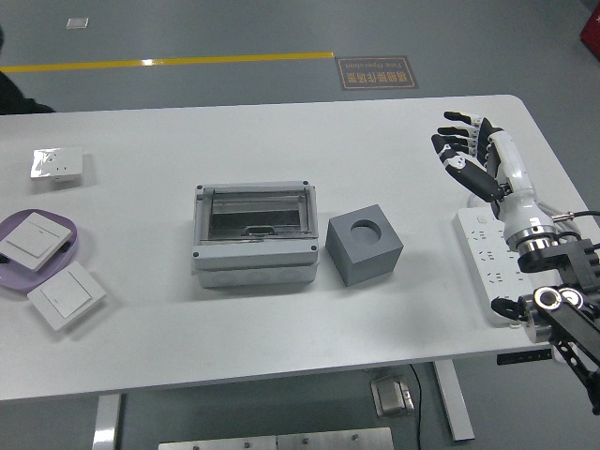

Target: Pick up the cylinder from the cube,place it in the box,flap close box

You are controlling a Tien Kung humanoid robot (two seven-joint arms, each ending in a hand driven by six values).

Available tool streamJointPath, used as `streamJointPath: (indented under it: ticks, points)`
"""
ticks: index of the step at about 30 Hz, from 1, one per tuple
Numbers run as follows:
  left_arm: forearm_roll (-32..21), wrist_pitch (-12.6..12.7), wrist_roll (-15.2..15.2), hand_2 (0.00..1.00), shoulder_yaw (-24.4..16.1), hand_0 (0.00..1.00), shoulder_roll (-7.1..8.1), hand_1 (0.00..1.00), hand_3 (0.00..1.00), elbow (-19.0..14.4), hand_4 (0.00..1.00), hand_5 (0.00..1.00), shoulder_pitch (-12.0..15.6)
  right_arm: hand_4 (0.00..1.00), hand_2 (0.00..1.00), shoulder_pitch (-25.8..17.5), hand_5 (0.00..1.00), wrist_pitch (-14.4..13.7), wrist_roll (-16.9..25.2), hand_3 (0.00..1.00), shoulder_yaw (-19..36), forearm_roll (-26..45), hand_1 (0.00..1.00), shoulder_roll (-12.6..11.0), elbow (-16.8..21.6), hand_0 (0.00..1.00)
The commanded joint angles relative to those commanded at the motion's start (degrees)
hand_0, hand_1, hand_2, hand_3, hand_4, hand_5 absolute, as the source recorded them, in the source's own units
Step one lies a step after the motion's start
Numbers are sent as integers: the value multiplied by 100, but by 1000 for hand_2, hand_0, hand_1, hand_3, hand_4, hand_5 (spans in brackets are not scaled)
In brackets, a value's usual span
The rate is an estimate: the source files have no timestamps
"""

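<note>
A grey box [254,234] with a clear flap lid lying shut stands at the table's middle. A dark shape shows dimly through the lid; I cannot tell if it is the cylinder. A grey cube [365,244] with an empty round hole in its top stands just right of the box. My right hand [466,152] is raised over the table's right side, well right of the cube, fingers spread and empty. My left arm is out of view.
A white power strip [487,258] with its cord lies at the right edge, under my right forearm. A purple plate [70,234] with a white switch, another switch [66,294] and a small socket [57,163] lie at the left.
</note>
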Motion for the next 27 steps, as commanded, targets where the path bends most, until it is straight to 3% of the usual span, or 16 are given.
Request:
streamJointPath:
  ticks: [6, 21, 27]
  points:
    - [-34, -4, -1, 607, 5, 613, -3, 628, 634, 3, 710, 245, -17, 730, 708, -80, 360, -80, 162, 748, 158, 520, 712, 54, -88, 742]
    - [-54, -11, 13, 607, -3, 614, -1, 629, 634, 13, 710, 244, -46, 729, 708, -99, 357, -148, 205, 722, 282, 576, 718, 158, -95, 727]
    - [-45, -11, 26, 607, -15, 614, -10, 629, 634, 16, 711, 243, -49, 729, 705, -60, 358, 153, 388, 719, 281, 825, 718, 200, -125, 729]
